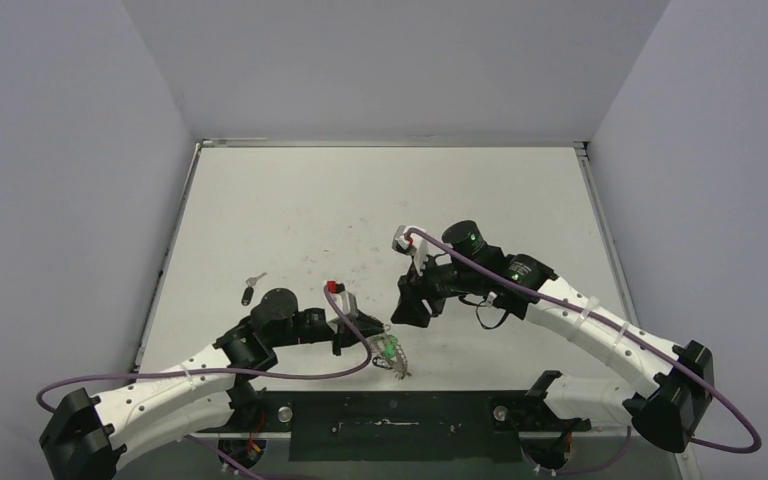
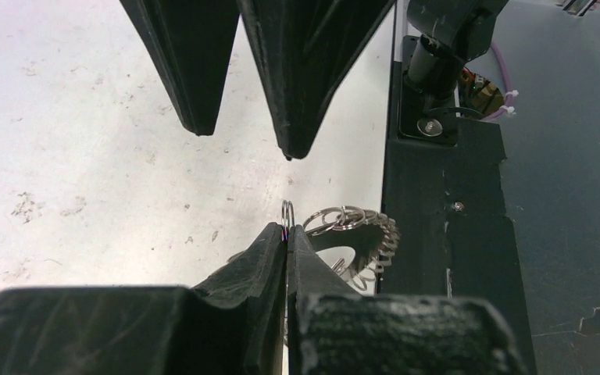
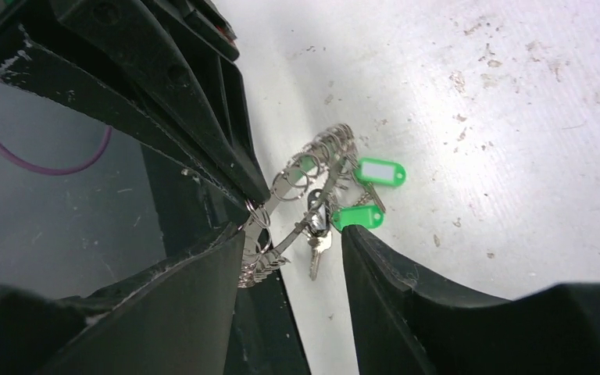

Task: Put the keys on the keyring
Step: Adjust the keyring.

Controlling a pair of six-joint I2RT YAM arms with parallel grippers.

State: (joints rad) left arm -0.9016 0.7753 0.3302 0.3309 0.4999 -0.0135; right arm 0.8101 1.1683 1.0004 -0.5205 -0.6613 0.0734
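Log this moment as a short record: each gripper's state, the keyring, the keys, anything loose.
left gripper: shut, fingers pinching the keyring's thin rim
right gripper: open, fingers apart, close to the keyring, holding nothing
keyring: at the near edge of the table, held by the left gripper
green-tagged keys: hanging on the keyring
loose key: dark-headed, lying on the table beside the left arm, apart from both grippers
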